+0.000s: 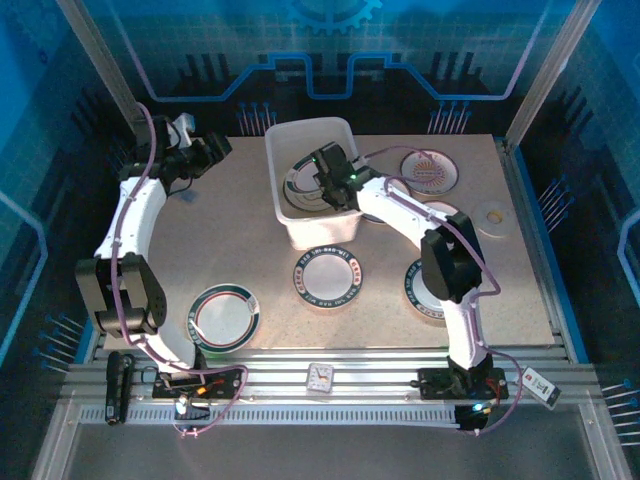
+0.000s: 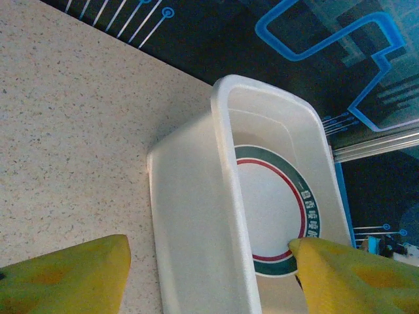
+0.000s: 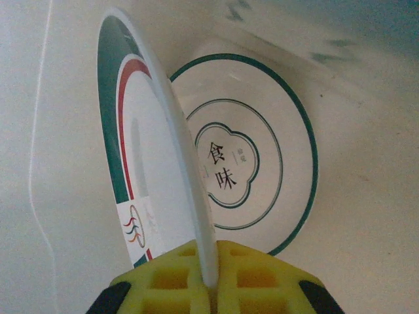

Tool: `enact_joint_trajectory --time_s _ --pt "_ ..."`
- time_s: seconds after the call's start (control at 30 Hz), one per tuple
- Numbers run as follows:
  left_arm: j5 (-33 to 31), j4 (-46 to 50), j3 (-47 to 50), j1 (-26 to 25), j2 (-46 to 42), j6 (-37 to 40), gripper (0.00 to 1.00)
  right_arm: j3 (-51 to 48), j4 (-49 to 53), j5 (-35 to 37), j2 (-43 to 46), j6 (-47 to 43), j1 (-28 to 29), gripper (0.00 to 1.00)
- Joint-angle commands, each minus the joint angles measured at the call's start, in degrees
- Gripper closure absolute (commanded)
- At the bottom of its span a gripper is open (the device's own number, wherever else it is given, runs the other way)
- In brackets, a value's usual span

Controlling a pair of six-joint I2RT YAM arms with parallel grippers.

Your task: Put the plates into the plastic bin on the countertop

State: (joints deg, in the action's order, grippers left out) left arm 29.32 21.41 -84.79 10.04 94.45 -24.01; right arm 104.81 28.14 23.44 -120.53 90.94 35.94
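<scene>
Beige speckled surface (image 1: 200, 250) carries a translucent milky-white rectangular plastic bin (image 1: 318, 236) at the middle of its far edge. Inside it, the right tool (image 3: 211, 278) is clamped on the rim of a white round plate with green and red rings (image 3: 147, 157), held on edge over a green-ringed white plate with black characters (image 3: 262, 124) lying flat. A dark-rimmed lettered plate (image 1: 328, 278) lies near the bin's near wall; an orange sunburst plate (image 1: 428, 170) sits toward the far-right corner. The left tool (image 1: 212, 148) hangs over the far-left corner, jaws apart.
</scene>
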Motion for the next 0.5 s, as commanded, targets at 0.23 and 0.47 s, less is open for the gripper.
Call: enact_joint_trajectory --time_s 0.23,0.47 --pt "1.8 1.4 -2.3 0.6 0.9 0.5 0.31 11.5 9.3 5.1 -8.4 6.3 1.3 1.00" --pt "1.9 1.6 -2.6 0.6 1.2 0.3 0.31 15.0 11.4 4.4 -11.0 8.6 1.8 1.00"
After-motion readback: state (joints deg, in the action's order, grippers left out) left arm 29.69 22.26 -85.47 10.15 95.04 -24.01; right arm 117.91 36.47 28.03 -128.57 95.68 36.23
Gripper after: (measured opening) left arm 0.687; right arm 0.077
